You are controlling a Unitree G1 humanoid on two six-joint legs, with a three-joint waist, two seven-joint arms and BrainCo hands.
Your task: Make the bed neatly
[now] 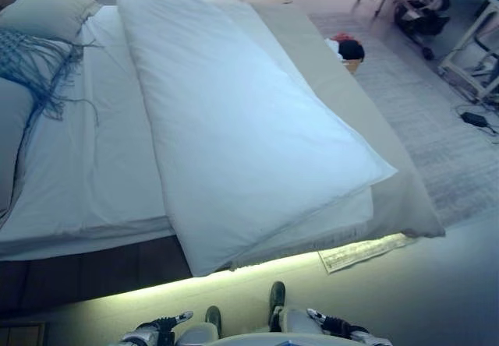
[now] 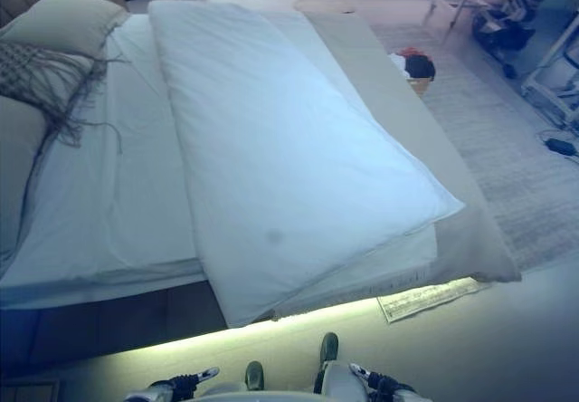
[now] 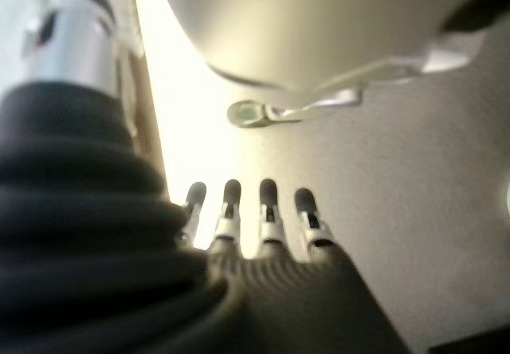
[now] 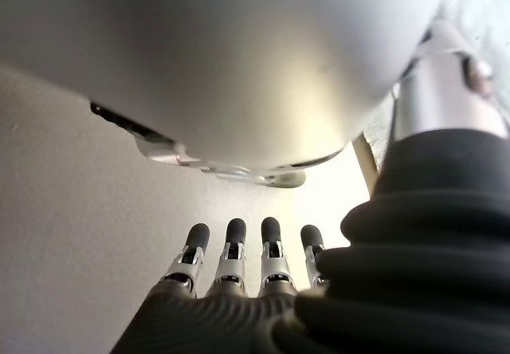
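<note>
I see both hands, left hand and right hand, hanging empty with straight fingers, the folded duvet ahead, lengthwise away, its near corner between them.

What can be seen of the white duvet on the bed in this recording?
The white duvet is a thick, soft-looking quilt folded into a long doubled strip. It lies slanted across the bed's middle, from the far side to the near edge, where its corner overhangs the frame. It rests on the pale sheet, and on the beige blanket along its right. Its surface looks smooth, with few wrinkles. It is clear of the pillows and the fringed throw, and no robot hand touches it.
</note>
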